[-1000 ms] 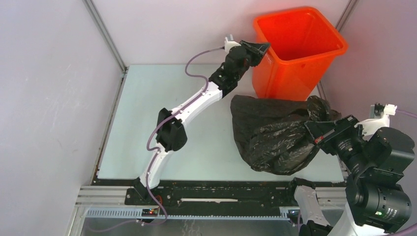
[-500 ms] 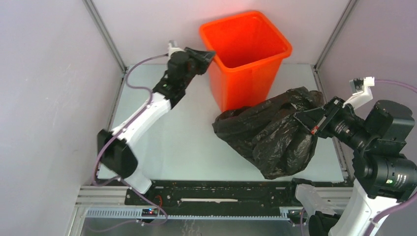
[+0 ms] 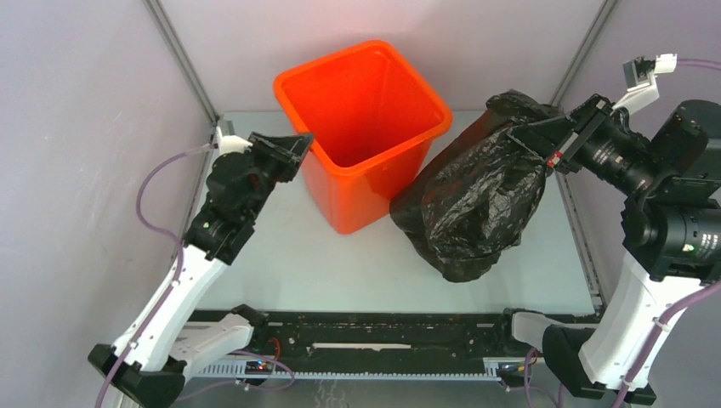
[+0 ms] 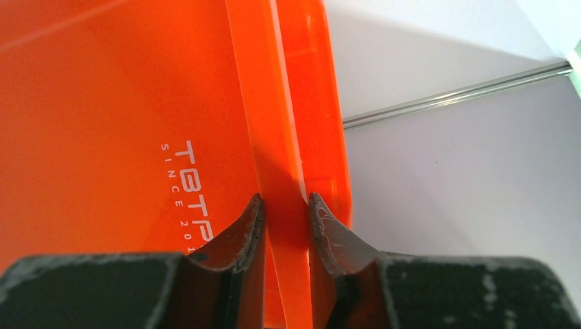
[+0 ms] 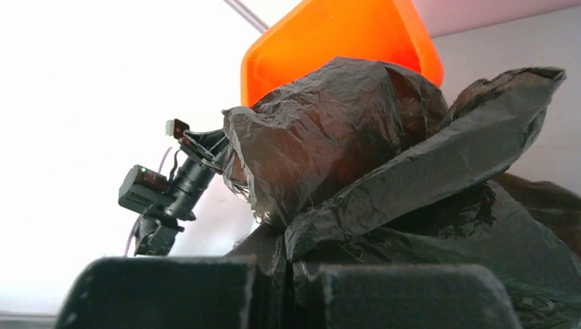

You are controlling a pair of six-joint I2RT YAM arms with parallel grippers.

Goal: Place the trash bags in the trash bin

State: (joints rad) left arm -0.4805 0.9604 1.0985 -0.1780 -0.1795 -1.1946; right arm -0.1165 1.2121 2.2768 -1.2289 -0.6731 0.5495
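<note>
Top view, near edge: both arm bases sit on the black rail [image 3: 374,336] at 6 o'clock.

Table [image 3: 281,263]: pale, bare surface visible in front of the bin.

Bag [image 3: 476,204]: black, crinkled and glossy, at about 3 o'clock from the bin. Its top is bunched and raised and its lower end hangs down to the table. Contact with the table cannot be confirmed. Its left edge is just beside the bin wall.

Right gripper [image 3: 531,136]: fingers pinched together on the bag's upper fold. The right wrist view shows plastic gathered between the fingers [image 5: 384,295].

Bin [image 3: 374,183]: orange, upright, mouth open, on the table toward 12 o'clock, with nothing inside.

Left gripper [image 3: 293,146]: at the bin's 9 o'clock corner, clamped on the rim. The left wrist view shows one finger on each side of the orange wall [image 4: 103,103], which carries white lettering.

Far: grey back wall [image 3: 255,34].
</note>
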